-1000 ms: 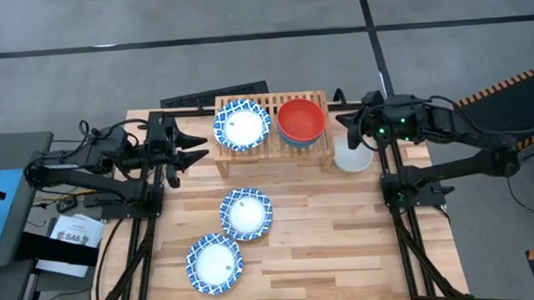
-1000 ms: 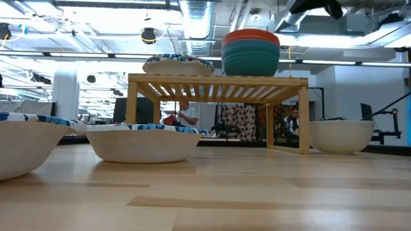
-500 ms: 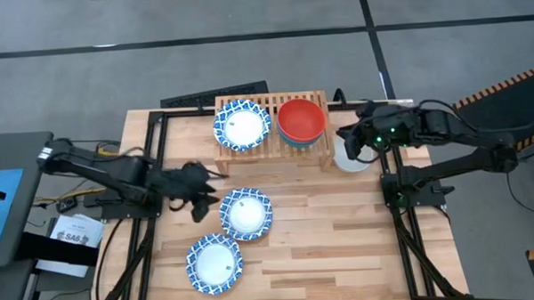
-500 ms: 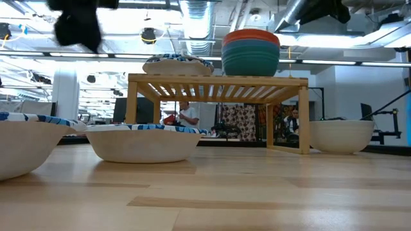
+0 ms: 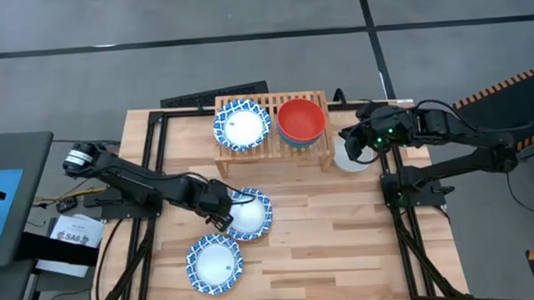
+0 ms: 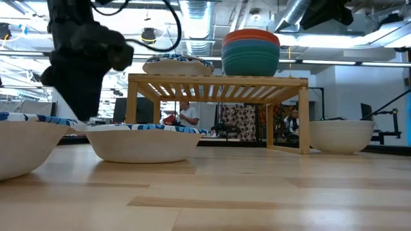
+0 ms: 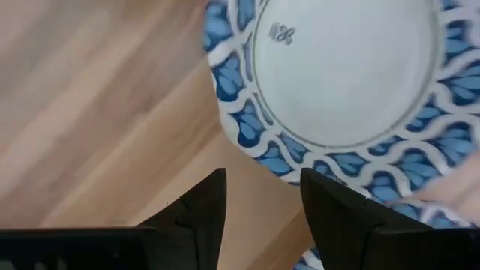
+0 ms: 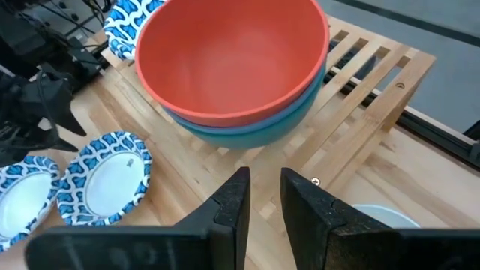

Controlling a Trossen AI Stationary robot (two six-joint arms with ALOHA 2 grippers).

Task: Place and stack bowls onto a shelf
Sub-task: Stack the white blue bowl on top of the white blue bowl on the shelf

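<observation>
High view, patterned bowl (image 5: pixel 247 213) upright, left claw (image 5: pixel 223 210) beside

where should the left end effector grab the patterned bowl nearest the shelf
Take the blue-and-white patterned round bowl by its thin flared rim on its left edge, coming down from above with one finger inside and one outside. It sits upright and open on the wooden table; the open left end effector is already at that edge.

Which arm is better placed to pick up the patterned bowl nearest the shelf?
The left. Its left gripper is open at the rim of that patterned bowl, fingers straddling its edge. The right gripper hangs across the table by the white bowl, beside the shelf.
</observation>
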